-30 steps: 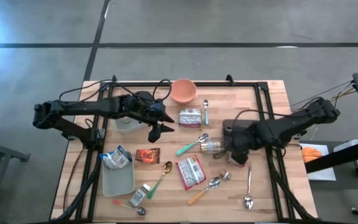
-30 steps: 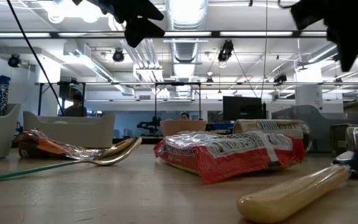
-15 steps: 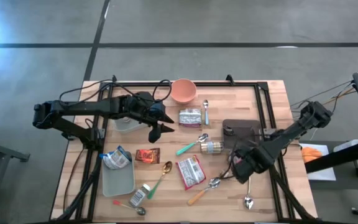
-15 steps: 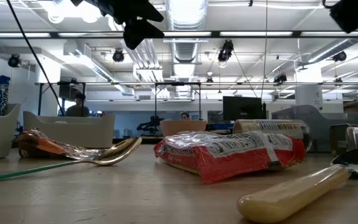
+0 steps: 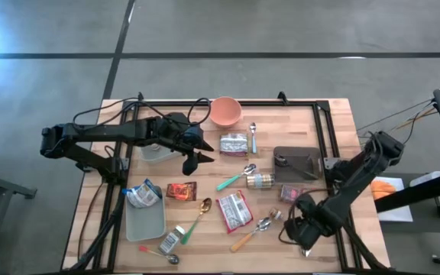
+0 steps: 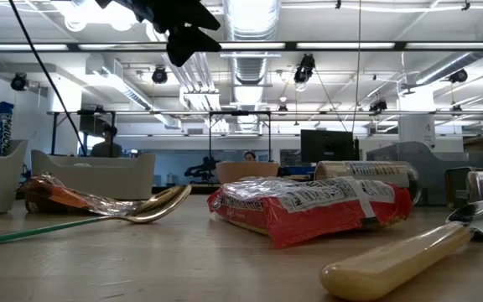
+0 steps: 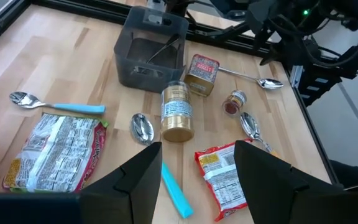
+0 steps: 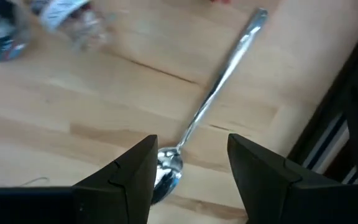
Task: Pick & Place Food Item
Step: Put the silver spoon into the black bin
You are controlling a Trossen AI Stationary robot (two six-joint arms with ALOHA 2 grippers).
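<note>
Table (image 5: 334, 122): a pale wooden top fills the middle of the high view, with a black frame along its edges.
Left arm: it reaches in from the left of the high view toward upper centre.
Left gripper (image 5: 192, 158): it hangs above bare wood just left of centre; in its wrist view the two fingers (image 7: 135, 174) stand apart with nothing between them.
Right arm: it runs from the right edge of the high view down to the lower right.
Right gripper (image 5: 300, 233): it is low over the lower right of the table; in its wrist view the fingers (image 8: 126, 171) stand apart and empty, with the bowl of a steel spoon (image 8: 210, 106) showing in the gap.
Grey tray (image 5: 145, 221): lower left of the high view, with a crumpled blue-and-white packet (image 5: 143, 194) at its upper end.
Dark bin (image 5: 296, 163): right of centre.
Pink bowl (image 5: 225, 111): top centre, near the table's far edge.
Red noodle packet (image 5: 234, 210): a food item lying flat below centre, untouched by either gripper; in the low view it sits mid-frame.
Second noodle packet (image 5: 234, 143): just below the pink bowl.
Gold-lidded jar (image 5: 260, 181): on its side at centre, just left of the dark bin.
Gold spoon (image 5: 202, 211): left of the red noodle packet.
</note>
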